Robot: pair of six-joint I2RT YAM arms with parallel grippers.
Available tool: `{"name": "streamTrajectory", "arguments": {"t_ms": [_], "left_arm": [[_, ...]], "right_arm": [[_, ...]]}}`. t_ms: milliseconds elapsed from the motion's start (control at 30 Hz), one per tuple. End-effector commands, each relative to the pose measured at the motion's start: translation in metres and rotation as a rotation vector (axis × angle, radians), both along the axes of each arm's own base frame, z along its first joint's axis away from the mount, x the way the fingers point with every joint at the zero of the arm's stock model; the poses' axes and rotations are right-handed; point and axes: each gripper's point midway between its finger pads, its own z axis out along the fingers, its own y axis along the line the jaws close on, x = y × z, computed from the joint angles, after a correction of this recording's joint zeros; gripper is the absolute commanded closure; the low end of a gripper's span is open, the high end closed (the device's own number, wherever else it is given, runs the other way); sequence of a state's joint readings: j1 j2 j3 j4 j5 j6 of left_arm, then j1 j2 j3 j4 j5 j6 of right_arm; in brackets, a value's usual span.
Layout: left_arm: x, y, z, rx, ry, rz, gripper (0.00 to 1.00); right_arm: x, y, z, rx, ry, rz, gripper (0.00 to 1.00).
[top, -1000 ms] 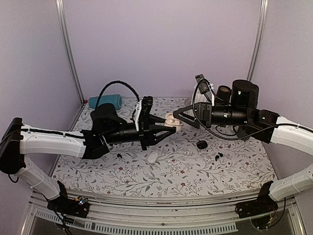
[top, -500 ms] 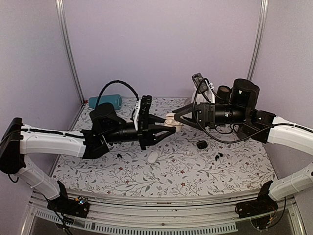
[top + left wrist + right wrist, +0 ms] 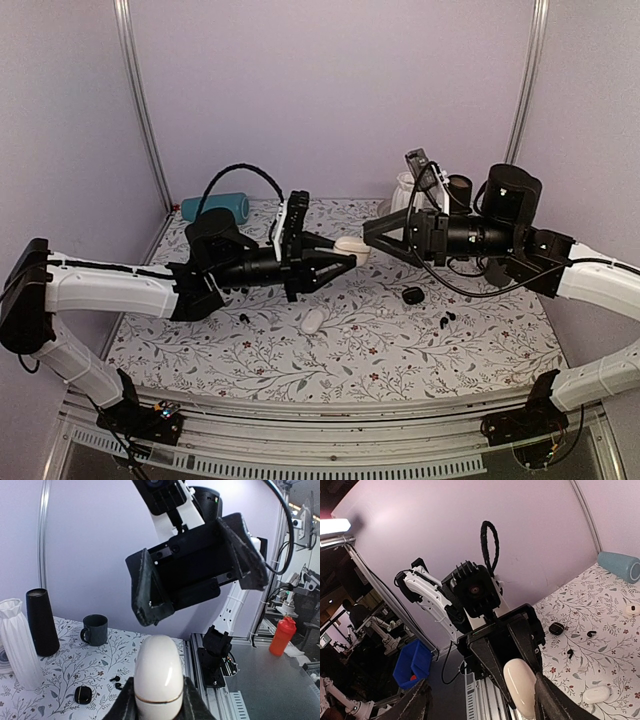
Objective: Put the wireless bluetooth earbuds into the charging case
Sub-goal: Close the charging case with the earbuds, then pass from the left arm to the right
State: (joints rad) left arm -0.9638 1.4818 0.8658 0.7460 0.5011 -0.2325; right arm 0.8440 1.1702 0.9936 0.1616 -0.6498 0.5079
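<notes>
Lilac walls, floral tablecloth [image 3: 380, 330] below. The left gripper [image 3: 343, 260] is clamped on a cream charging case [image 3: 352, 247], lid closed, held in the air over mid-table. The right gripper [image 3: 372, 238] faces it nose to nose with jaws apart. In the left wrist view both pads stand clear of the shell.

The earbuds are not in hand. One black pair [image 3: 446, 317] lies on the cloth right of centre, near a black case [image 3: 412, 295]. Another black bud [image 3: 241, 317] lies by the left forearm. A second pale case [image 3: 312, 320] sits under the held one.

Risks, my judgement:
- The shell is smooth and rounded, so a squeeze from the right jaws off its centreline could twist it out of the left grip and drop it.
- Pinching across the seam would hold the lid shut.
- The buds are tiny and glossy, so they could slip at pickup.
</notes>
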Motion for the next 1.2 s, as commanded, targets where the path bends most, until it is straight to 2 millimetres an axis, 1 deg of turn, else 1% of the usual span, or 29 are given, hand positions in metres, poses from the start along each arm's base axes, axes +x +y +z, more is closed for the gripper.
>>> {"name": "streamTrajectory", "arguments": {"t_ms": [0, 67, 167, 333, 500, 633, 867, 933, 1000, 1033, 1100, 1133, 1167], "left_arm": [[0.003, 0.001, 0.015, -0.046, 0.002, -0.026, 1.0], [0.002, 0.001, 0.017, -0.056, 0.022, -0.043, 1.0], [0.0, 0.001, 0.023, -0.079, 0.049, -0.082, 1.0], [0.003, -0.001, 0.029, -0.095, 0.105, -0.118, 1.0], [0.004, 0.0, 0.033, -0.121, 0.159, -0.165, 1.0], [0.005, -0.001, 0.033, -0.124, 0.175, -0.176, 1.0], [0.008, -0.003, 0.028, -0.115, 0.198, -0.179, 1.0], [0.008, -0.003, 0.026, -0.112, 0.205, -0.18, 1.0], [0.008, -0.004, 0.024, -0.108, 0.21, -0.183, 0.97], [0.009, -0.004, 0.024, -0.107, 0.211, -0.183, 0.95], [0.01, -0.004, 0.023, -0.105, 0.213, -0.18, 0.91], [0.011, -0.003, 0.023, -0.104, 0.213, -0.177, 0.87], [0.012, -0.003, 0.022, -0.102, 0.216, -0.172, 0.81]], "right_arm": [[0.015, -0.009, -0.013, -0.044, -0.03, -0.12, 0.32], [0.016, -0.008, -0.02, -0.059, -0.033, -0.121, 0.34], [0.016, -0.004, -0.027, -0.068, -0.035, -0.108, 0.4], [0.012, -0.002, -0.023, -0.04, -0.057, -0.107, 0.44], [0.013, 0.0, -0.024, -0.039, -0.068, -0.11, 0.57], [0.014, -0.001, -0.023, -0.033, -0.068, -0.121, 0.64], [0.015, -0.002, -0.025, -0.016, -0.051, -0.129, 0.71], [0.016, -0.001, -0.027, -0.017, -0.044, -0.132, 0.75], [0.016, -0.001, -0.026, -0.01, -0.041, -0.133, 0.79], [0.017, -0.001, -0.027, -0.008, -0.034, -0.14, 0.84], [0.019, -0.002, -0.027, -0.004, -0.026, -0.155, 0.9], [0.021, -0.003, -0.026, -0.001, -0.023, -0.164, 0.92], [0.021, -0.004, -0.026, 0.002, -0.018, -0.171, 0.94]]}}
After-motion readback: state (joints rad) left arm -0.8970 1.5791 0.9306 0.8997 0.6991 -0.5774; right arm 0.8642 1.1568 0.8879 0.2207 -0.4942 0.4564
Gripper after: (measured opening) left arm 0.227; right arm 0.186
